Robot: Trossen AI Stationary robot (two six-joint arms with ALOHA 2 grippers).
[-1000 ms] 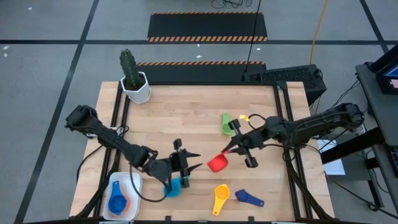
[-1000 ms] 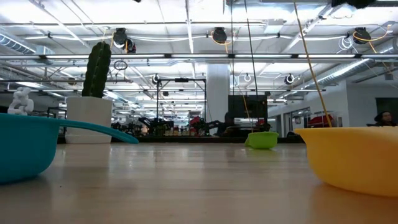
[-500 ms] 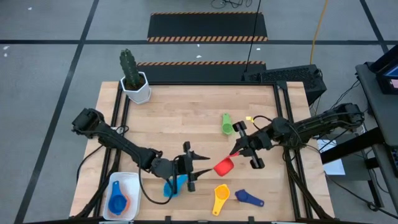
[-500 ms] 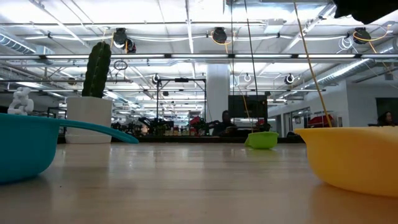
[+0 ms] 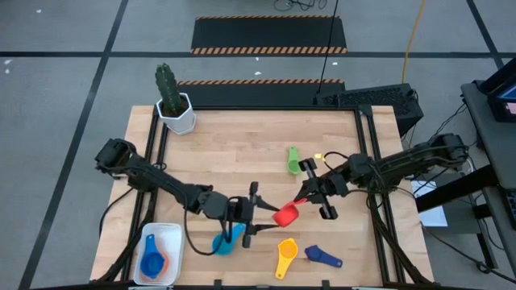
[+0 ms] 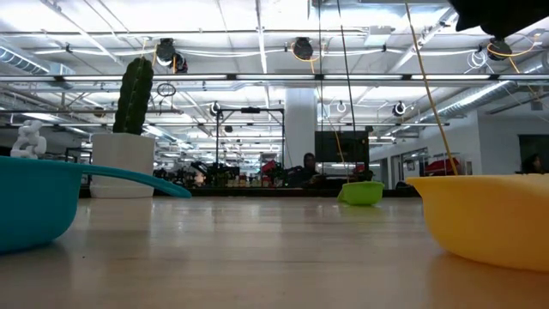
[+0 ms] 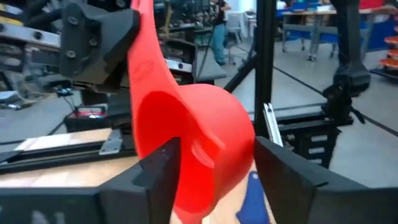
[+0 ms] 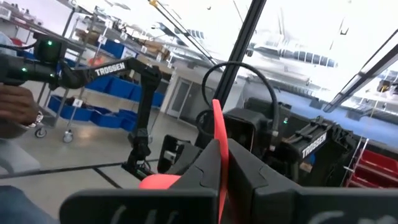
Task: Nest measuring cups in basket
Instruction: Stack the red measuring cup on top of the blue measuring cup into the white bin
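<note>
The basket (image 5: 179,238), holding nested cups, is seen at the near left corner. The left gripper (image 5: 262,217) is spread open around the bowl of the red cup (image 5: 284,214), mid-table. The cup's handle is pinched in the closed right gripper (image 5: 307,192).

- Seven measuring cups in total
- One red cup (image 5: 284,215), one green cup (image 5: 293,162), one yellow cup (image 5: 285,257), one dark blue cup (image 5: 323,257)
- One light blue cup (image 5: 222,243) on the table
- Two cups inside the basket (image 5: 172,238): one orange (image 5: 158,259), one blue (image 5: 150,265)
- One basket
- One cactus pot (image 5: 176,115)
- Two robot arms
</note>
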